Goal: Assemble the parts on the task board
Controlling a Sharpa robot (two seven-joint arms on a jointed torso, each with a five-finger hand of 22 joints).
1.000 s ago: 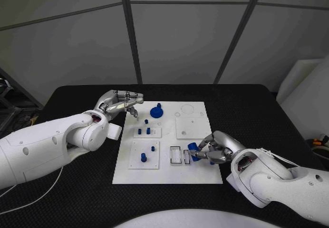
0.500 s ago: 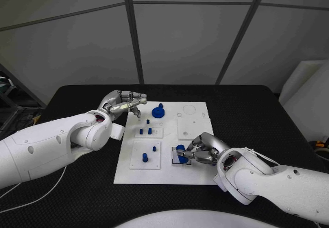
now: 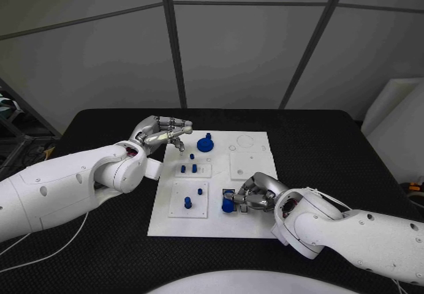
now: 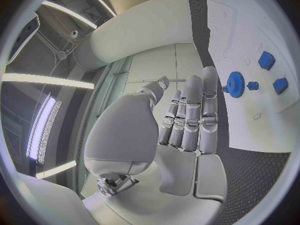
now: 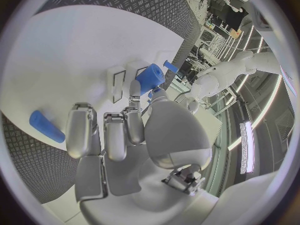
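So here's where I'm at. My left hand (image 3: 163,131) hovers over the far left corner of the board (image 3: 252,223), fingers curled in close together and holding nothing. Just beside it on the board sits the blue gear (image 3: 205,144) with its little knob, and nearer me from the gear are a few short blue pegs (image 3: 189,168) standing in their plate. Closer still there are two more pegs (image 3: 187,203) standing in their own square plate.

Over toward the board's near middle, my right hand (image 3: 254,197) is pinching a small blue cylinder (image 3: 228,204) between thumb and fingertips, right down at the slotted holder on the board. In the right wrist view the same cylinder (image 5: 150,78) sits at my fingertips over the slots, and a loose blue cylinder (image 5: 46,126) lies on the board off to the side.

My guess is the cylinder is light, stiff plastic and a bit slick, so it could twist in the pinch. I'd hold it by its round sides, up high, leaving the bottom free to drop into the slot.
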